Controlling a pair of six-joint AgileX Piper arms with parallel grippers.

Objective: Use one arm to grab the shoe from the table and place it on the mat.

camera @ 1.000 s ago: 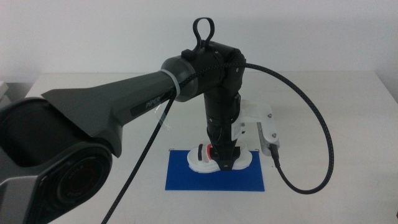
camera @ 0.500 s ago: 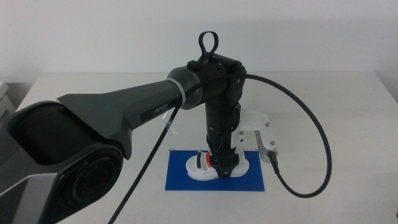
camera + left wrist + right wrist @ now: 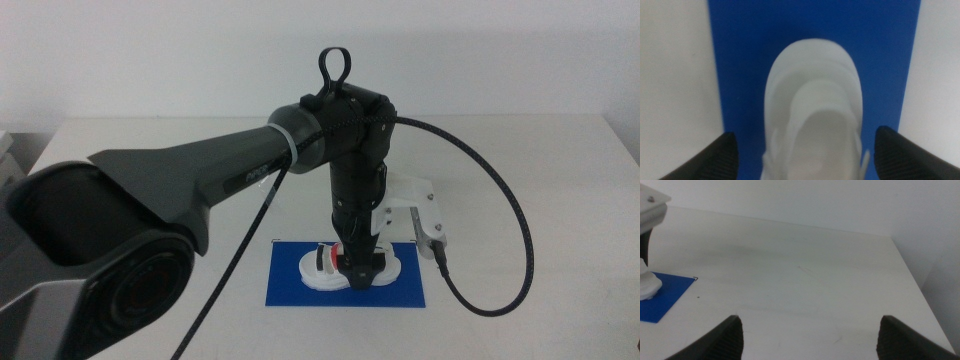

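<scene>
Middle view: black jointed left arm [image 3: 230,170] bends vertically down; left gripper [image 3: 357,268], jaws spread wide astride the white strapped sandal [image 3: 350,270], over the dark blue rectangular mat [image 3: 290,285], 6 o'clock.

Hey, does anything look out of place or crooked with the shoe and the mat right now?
Nothing stands out. The shoe sits upright within the mat, which lies flat on the table. The left hand is down at the shoe.
</scene>
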